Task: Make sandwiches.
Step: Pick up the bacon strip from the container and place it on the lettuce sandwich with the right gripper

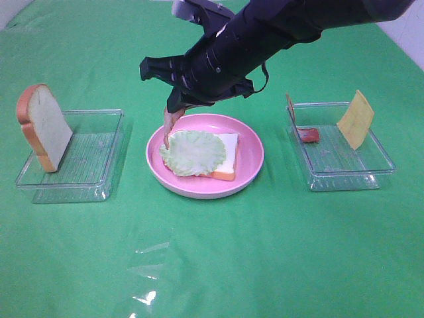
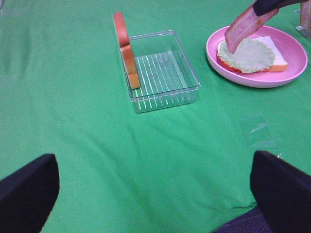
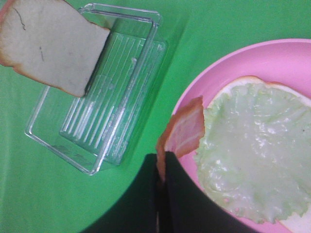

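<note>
On the pink plate (image 1: pixel 199 189) (image 2: pixel 252 80) (image 3: pixel 272 53) lies a white bread slice (image 1: pixel 227 159) (image 2: pixel 277 60) with a pale green lettuce leaf (image 1: pixel 192 152) (image 2: pixel 250 53) (image 3: pixel 252 155) on top. My right gripper (image 1: pixel 175 106) (image 3: pixel 161 170) reaches across to the plate's left side, shut on a pink-red bacon strip (image 1: pixel 172 122) (image 2: pixel 243 29) (image 3: pixel 183 133). The strip hangs down with its lower end at the lettuce's left edge. My left gripper (image 2: pixel 155 194) stands wide open and empty over the green cloth, well short of the left tray.
A clear tray (image 1: pixel 93 165) (image 2: pixel 165 73) (image 3: pixel 107 111) left of the plate holds a second bread slice (image 1: pixel 46 126) (image 2: pixel 125 48) (image 3: pixel 43 43) leaning on its far-left end. The right clear tray (image 1: pixel 344 162) holds a cheese square (image 1: pixel 356 119) and a bacon piece (image 1: pixel 309 135).
</note>
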`<state>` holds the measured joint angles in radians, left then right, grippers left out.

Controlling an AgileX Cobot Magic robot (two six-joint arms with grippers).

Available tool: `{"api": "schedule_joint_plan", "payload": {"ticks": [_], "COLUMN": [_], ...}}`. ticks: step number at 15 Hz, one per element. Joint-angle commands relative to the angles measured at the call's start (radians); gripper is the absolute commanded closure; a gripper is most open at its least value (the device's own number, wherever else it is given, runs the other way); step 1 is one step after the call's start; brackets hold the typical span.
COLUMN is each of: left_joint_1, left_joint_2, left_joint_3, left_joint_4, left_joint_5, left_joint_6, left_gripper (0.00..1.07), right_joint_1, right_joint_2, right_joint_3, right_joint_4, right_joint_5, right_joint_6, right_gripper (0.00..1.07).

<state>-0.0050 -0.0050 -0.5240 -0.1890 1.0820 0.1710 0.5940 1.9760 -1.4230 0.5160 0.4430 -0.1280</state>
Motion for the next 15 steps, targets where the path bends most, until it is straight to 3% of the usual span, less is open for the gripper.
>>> {"api": "schedule_joint_plan", "payload": {"ticks": [1, 3, 6, 7, 12, 13, 14, 15], "left_joint_1": [0.003, 0.003, 0.003, 0.003, 0.003, 0.003, 0.003, 0.003], "left_joint_2": [-0.017, -0.017, -0.017, -0.017, -0.017, -0.017, -0.017, -0.017], "left_joint_3": [0.000, 0.000, 0.000, 0.000, 0.000, 0.000, 0.000, 0.000], "left_joint_4": [-0.003, -0.003, -0.003, -0.003, -0.003, -0.003, -0.003, -0.003], "left_joint_5": [-0.001, -0.001, -0.001, -0.001, -0.001, -0.001, -0.001, -0.001], "left_joint_6": [0.001, 0.001, 0.001, 0.001, 0.001, 0.001, 0.001, 0.001], "left_gripper": [0.05, 0.05, 0.05, 0.05, 0.05, 0.05, 0.05, 0.05], "right_joint_1": [0.001, -0.001, -0.001, -0.001, 0.001, 0.001, 0.001, 0.001], "right_joint_2": [0.031, 0.047, 0.084, 0.084, 0.084, 0.084, 0.084, 0.084], "right_joint_3": [-0.011, -0.011, -0.011, -0.011, -0.011, -0.011, -0.011, -0.011], "right_joint_4": [-0.089, -0.184, -0.578, -0.631, -0.654, -0.654, -0.653, -0.653], "right_joint_5": [-0.004, -0.007, 0.014, 0.021, 0.023, 0.023, 0.023, 0.023], "right_joint_6": [0.008, 0.073, 0.327, 0.367, 0.405, 0.405, 0.405, 0.405], "right_gripper": [1.07, 1.07, 1.07, 1.07, 1.07, 1.04, 0.90, 0.69]}}
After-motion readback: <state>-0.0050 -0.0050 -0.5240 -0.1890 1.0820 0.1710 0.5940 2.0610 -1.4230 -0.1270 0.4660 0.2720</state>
